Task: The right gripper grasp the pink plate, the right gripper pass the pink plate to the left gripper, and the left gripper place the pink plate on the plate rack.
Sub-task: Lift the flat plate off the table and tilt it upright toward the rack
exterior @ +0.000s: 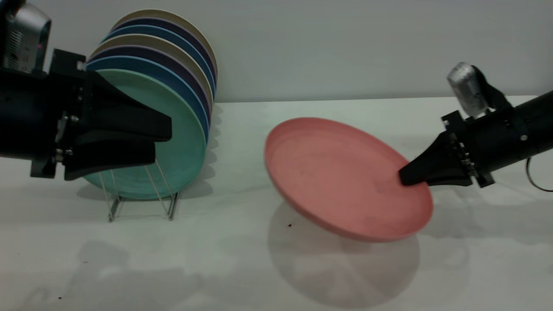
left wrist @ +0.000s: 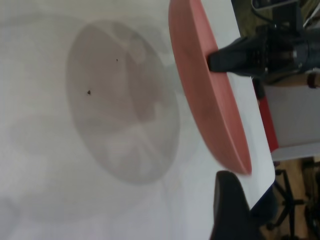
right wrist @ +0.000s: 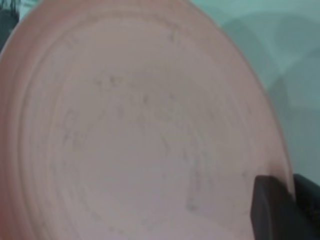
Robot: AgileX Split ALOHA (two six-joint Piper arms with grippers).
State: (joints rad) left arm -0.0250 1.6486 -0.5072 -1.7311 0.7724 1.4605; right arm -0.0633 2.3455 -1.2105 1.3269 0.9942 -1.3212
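The right gripper [exterior: 406, 176] pinches the pink plate [exterior: 341, 177] by its rim, and its lower finger is hidden behind the plate. The plate hangs tilted above the table [exterior: 242, 259], apparently clear of it. The left gripper [exterior: 162, 140], jaws mostly open, waits before the plate rack [exterior: 142, 203].

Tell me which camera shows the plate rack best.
The exterior view: the plate rack shows its wire loops under the mint-green plate. Neither wrist view shows the rack at all.
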